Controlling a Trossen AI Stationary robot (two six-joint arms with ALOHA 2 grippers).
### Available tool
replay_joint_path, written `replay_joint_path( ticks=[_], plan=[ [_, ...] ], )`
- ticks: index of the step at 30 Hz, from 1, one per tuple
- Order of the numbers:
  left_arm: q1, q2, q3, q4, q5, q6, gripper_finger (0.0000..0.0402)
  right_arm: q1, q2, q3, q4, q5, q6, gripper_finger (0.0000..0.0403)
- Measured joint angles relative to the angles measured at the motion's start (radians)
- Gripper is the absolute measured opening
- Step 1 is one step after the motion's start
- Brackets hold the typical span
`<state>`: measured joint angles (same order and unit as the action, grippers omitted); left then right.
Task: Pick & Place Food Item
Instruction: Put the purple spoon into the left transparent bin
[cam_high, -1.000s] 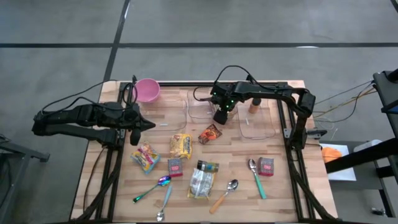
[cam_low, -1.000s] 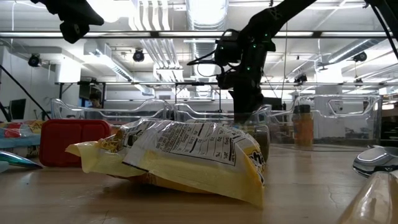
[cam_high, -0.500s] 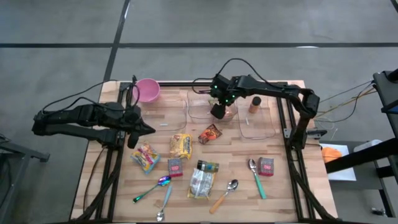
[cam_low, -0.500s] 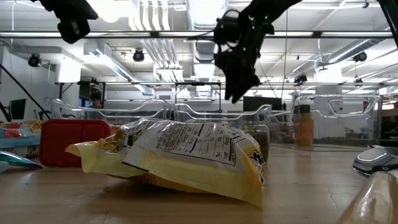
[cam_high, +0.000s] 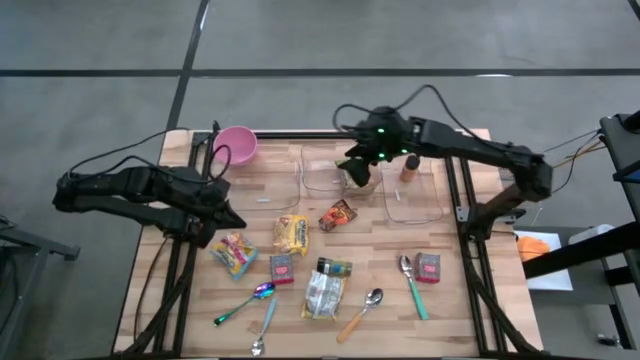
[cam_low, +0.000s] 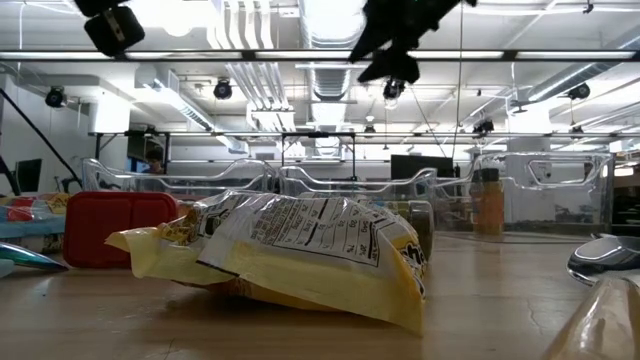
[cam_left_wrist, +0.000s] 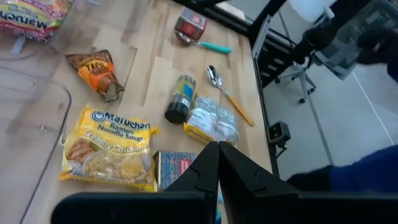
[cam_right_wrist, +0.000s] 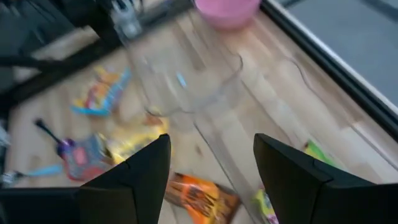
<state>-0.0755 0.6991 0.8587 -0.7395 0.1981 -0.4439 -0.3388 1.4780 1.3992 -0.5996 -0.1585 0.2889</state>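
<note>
My right gripper hangs open and empty, high above the middle clear container. A red-and-yellow noodle packet lies in that container. On the bare wood lie an orange taco packet, a yellow ramen packet and a colourful candy bag. My left gripper is shut and empty. It hovers at the left, above the table and beside the candy bag.
Clear containers stand at the back left and back right, the right one holding a spice bottle. A pink bowl sits at the far left. Red boxes, a jar, a white packet and several spoons lie nearer the front.
My right gripper has risen out of the middle container, from low between its walls to high above them, and has tipped up toward level, its fingers staying apart. My left gripper has swung slightly toward the near edge.
</note>
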Motion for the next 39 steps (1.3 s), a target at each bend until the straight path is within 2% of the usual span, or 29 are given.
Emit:
replay_joint_path(
  ticks=[5,8,14,18,25,30,34,39],
  plan=[
    [-0.022,0.040,0.001,-0.083,-0.003,-0.062,0.0021,0.029,-0.166,-0.151,0.116,0.005,0.107,0.0228],
    [-0.039,0.086,0.001,-0.144,-0.002,-0.066,0.0035,0.058,-0.255,-0.233,0.151,0.051,0.177,0.0228],
    [-0.077,0.221,0.009,-0.175,0.040,-0.107,0.0100,0.136,-0.398,-0.357,0.156,0.179,0.227,0.0228],
    [-0.139,0.345,0.046,-0.177,0.056,-0.114,0.0142,0.170,-0.456,-0.416,0.155,0.220,0.259,0.0228],
    [-0.307,0.539,0.173,-0.186,-0.061,-0.114,0.0158,0.198,-0.520,-0.462,0.109,0.211,0.262,0.0228],
    [-0.398,0.614,0.209,-0.205,-0.123,-0.269,0.0159,0.199,-0.553,-0.465,0.048,0.212,0.238,0.0228],
    [-0.460,0.649,0.191,-0.187,-0.138,-0.446,0.0159,0.202,-0.574,-0.456,0.045,0.214,0.230,0.0228],
    [-0.539,0.690,0.168,-0.136,-0.180,-0.581,0.0159,0.202,-0.607,-0.444,0.029,0.232,0.222,0.0228]
  ],
)
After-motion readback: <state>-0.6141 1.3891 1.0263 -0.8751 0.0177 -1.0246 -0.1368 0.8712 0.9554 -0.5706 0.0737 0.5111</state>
